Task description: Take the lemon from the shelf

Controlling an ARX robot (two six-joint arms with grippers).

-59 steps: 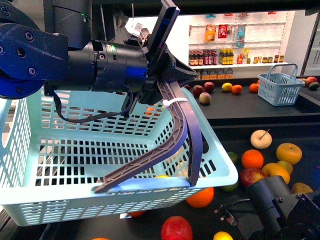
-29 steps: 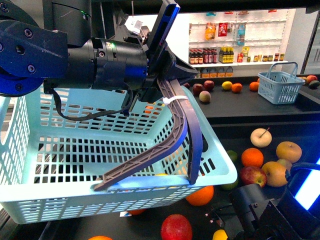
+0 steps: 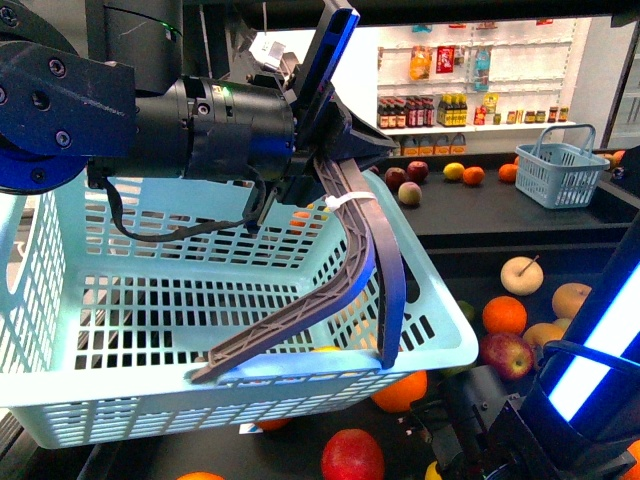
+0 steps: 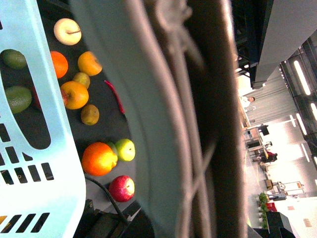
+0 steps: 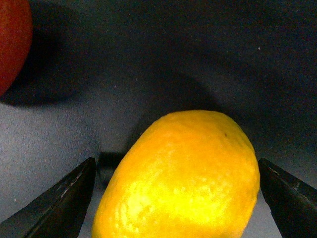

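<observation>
Yellow lemon (image 5: 183,173) in spread right pincer (image 5: 176,161), front view: left pincer (image 3: 330,165) clamping basket (image 3: 445,345)

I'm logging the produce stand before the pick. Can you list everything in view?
lemon: one, yellow, on the shelf between the right hand's fingertips.
shelf: one, black, tiered, ahead.
large basket: one, pale teal, raised at left.
small basket: one, blue-grey, upper tier, right.
oranges: at least three, orange, both tiers.
red apples: at least three, red, both tiers.
stemmed fruit: one, cream, lower tier.
wall shelves: white, stocked with bottles and packets, far back.
left hand: black, at the large basket's handle; grip unclear.
right hand: black, open, straddling the lemon without touching it.
</observation>
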